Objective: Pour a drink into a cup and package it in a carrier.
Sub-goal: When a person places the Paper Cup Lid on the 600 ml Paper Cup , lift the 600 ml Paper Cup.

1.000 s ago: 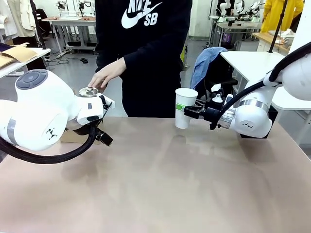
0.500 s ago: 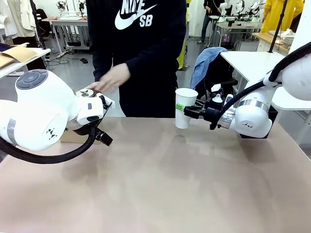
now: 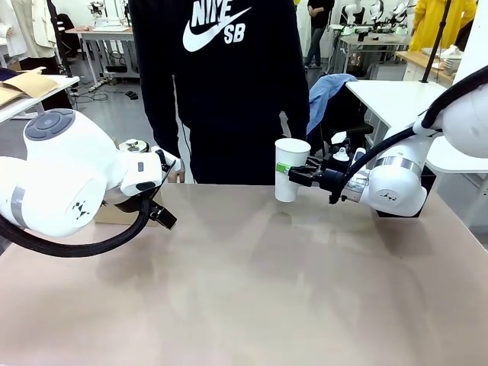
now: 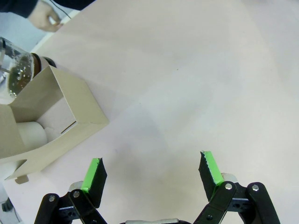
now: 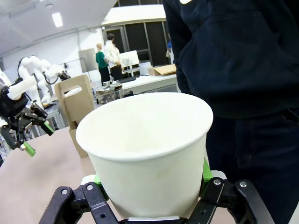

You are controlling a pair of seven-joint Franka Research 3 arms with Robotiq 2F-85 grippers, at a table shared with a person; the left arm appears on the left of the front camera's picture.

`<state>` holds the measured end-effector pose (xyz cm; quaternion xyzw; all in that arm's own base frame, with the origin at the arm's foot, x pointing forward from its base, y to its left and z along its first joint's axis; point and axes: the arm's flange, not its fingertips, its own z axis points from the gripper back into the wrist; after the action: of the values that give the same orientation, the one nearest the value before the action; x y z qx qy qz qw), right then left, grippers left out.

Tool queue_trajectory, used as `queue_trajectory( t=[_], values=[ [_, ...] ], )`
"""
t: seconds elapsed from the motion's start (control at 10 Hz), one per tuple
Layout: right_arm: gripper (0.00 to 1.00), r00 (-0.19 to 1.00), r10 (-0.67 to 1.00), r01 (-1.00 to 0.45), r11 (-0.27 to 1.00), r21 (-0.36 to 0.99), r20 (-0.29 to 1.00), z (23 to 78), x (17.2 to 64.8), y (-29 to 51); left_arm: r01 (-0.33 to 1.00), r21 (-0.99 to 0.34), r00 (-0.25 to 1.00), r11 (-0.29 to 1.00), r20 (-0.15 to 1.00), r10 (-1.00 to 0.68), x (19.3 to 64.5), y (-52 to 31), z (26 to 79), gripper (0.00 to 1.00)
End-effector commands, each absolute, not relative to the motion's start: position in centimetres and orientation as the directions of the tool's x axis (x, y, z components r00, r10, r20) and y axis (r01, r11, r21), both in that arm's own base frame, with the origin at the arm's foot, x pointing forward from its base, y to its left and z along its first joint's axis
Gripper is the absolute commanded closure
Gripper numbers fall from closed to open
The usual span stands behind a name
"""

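Person's hand [image 4: 46,17] withdrawn from pitcher [image 3: 134,145], right tool [image 3: 296,175] clamping cup [image 3: 292,152], left tool [image 4: 152,170] spread wide, empty

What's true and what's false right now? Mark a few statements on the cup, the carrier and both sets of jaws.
1. The right jaws are shut on the cup, which stands upright. True.
2. The cup has a lid on. False: its top is open.
3. The left jaws are clamped on the carrier. False: they stand open over bare table, with the carrier off to one side.
4. A glass pitcher stands next to the carrier. True.
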<state>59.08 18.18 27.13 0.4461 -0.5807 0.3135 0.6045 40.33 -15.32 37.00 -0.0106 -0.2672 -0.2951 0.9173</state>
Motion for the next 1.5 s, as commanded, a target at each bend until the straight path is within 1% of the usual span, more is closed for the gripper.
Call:
queue_trajectory(
  t=[0.0, 1.4],
  values=[
    [0.19, 0.125, -0.138, -0.894, 0.415, 0.172, 0.983, 27.55, 59.14, 18.30, 0.546, 0.136, 0.684, 0.827, 0.498, -0.534, 40.34, -15.23, 37.04, 0.00],
    [0.19, 0.125, -0.138, -0.894, 0.415, 0.172, 0.983, 27.55, 59.14, 18.30, 0.546, 0.136, 0.684, 0.827, 0.498, -0.534, 40.34, -15.23, 37.04, 0.00]
  ],
)
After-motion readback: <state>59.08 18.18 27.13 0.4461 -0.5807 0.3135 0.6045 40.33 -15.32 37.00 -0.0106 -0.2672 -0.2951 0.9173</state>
